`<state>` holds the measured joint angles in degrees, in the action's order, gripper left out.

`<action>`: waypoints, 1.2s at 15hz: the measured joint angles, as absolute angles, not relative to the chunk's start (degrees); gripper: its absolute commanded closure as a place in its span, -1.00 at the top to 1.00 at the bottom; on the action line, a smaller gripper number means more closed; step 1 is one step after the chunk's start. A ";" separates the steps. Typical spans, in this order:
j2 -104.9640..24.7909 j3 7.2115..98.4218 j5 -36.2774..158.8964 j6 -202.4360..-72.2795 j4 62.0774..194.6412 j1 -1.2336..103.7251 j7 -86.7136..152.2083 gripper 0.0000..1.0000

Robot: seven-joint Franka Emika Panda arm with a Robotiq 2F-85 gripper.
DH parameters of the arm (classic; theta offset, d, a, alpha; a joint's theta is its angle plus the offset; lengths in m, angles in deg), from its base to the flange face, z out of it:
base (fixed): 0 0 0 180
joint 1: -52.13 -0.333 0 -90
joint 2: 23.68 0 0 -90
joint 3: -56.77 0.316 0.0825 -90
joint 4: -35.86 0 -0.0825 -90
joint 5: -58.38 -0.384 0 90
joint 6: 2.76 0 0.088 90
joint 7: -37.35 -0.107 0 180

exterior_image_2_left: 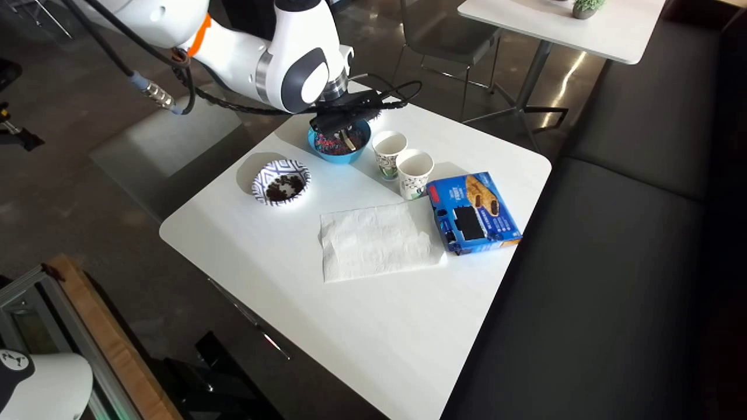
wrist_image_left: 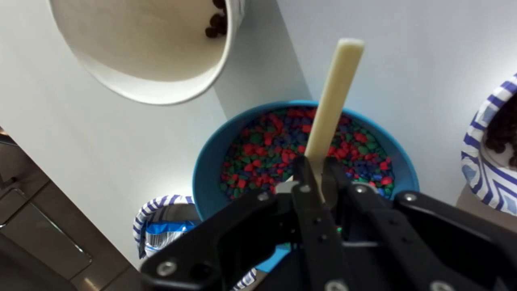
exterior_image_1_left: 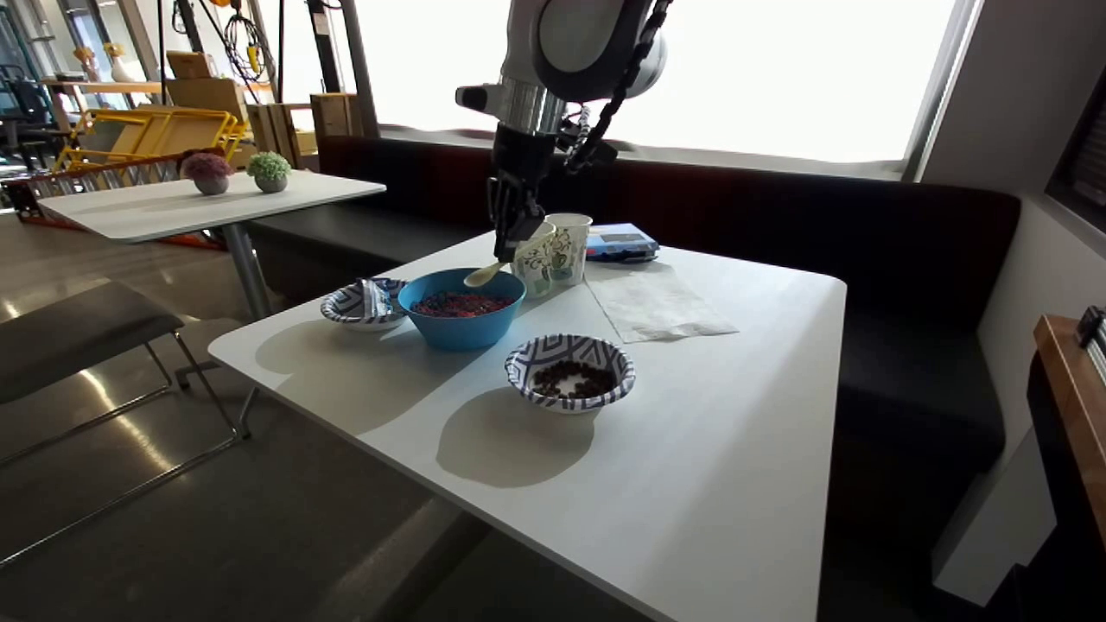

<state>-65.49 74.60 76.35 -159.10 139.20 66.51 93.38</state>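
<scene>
spoon (wrist_image_left: 333,101) held in the end effector (wrist_image_left: 316,166), above blue bowl (exterior_image_1_left: 462,334)

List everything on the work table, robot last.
Spoon: one, cream, in the gripper
Deep bowl: one, blue, under the spoon
Bits: many, multicoloured, in the deep bowl
Cups: two, patterned white, beside the deep bowl
Shallow bowls: two, blue and white, flanking the deep bowl
Pieces: many, brown, one shallow bowl and a cup
Packet: one visible, blue and white, other shallow bowl
Box: one, blue, near the cups
Towel: one, white, beside the box
Gripper: one, black, holding the spoon
Arm: one, mostly white, overhead
</scene>
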 measured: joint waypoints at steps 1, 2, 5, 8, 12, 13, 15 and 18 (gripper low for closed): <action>-65.54 73.83 76.34 -157.43 138.39 65.05 93.63 -0.94; -65.55 72.94 76.34 -155.63 137.58 63.60 93.70 -0.94; -65.71 69.74 76.41 -150.02 134.88 59.29 93.97 -0.94; -66.43 66.21 77.00 -145.83 132.34 55.43 94.07 -0.94; -67.77 62.33 79.28 -142.76 129.62 51.71 94.07 -0.94; -68.08 61.62 80.04 -142.25 129.03 51.02 94.06 -0.94; -68.75 60.52 81.44 -141.48 128.00 49.84 94.06 -0.94; -70.35 59.85 82.78 -141.04 126.30 48.73 94.06 -0.94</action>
